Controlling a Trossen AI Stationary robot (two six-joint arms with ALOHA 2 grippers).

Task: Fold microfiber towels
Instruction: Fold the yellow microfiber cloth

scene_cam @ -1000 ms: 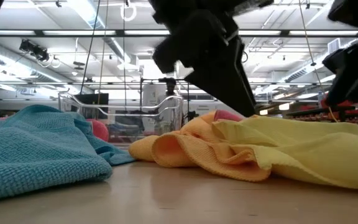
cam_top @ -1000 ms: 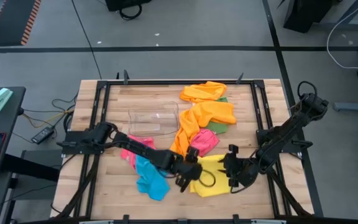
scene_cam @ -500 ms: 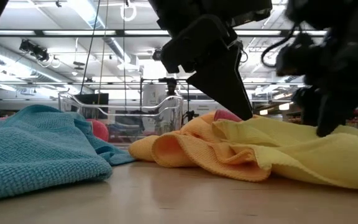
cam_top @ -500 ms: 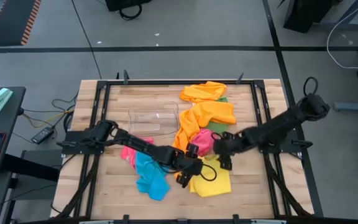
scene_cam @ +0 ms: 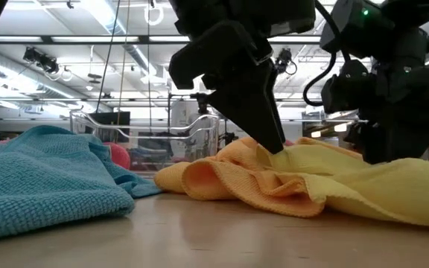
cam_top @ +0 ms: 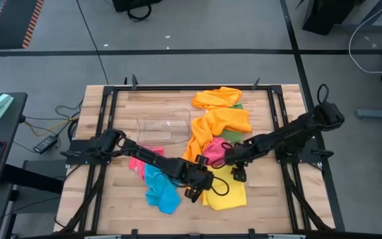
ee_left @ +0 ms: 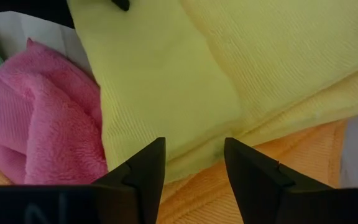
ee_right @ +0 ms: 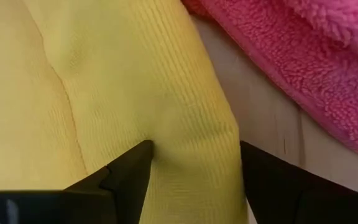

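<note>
Landmark: the yellow towel (cam_top: pixel 225 190), lying crumpled on the wooden surface (cam_top: pixel 264 206) at its near middle; every place below is given from it.
Blue towel (cam_top: pixel 160 189): bunched on the surface to the yellow towel's left, at about the same nearness, with part of the left arm over it.
Left pincer (cam_top: pixel 199 184): at the yellow towel's left edge, fingers (ee_left: pixel 143 168) spread with the yellow fold and an orange edge lying between them; nothing clamped.
Right pincer (cam_top: pixel 237 168): at the yellow towel's far edge, fingers (ee_right: pixel 124 172) spread wide and pressed down on the yellow cloth, not closed on it.
Pink towel (cam_top: pixel 215 151): heaped just beyond the yellow towel, touching its far edge; a second pink patch shows under the left arm, left of the blue towel.
Orange towel (cam_top: pixel 214 127): a long strip running from the yellow towel's left edge away past the pink heap.
Green towel (cam_top: pixel 231 137): peeking out beside the orange strip, beyond the pink heap.
Clear bin (cam_top: pixel 164 129): farther back and to the left, well apart from the yellow towel.
Second orange towel (cam_top: pixel 217 97): farthest, near the surface's back edge.
</note>
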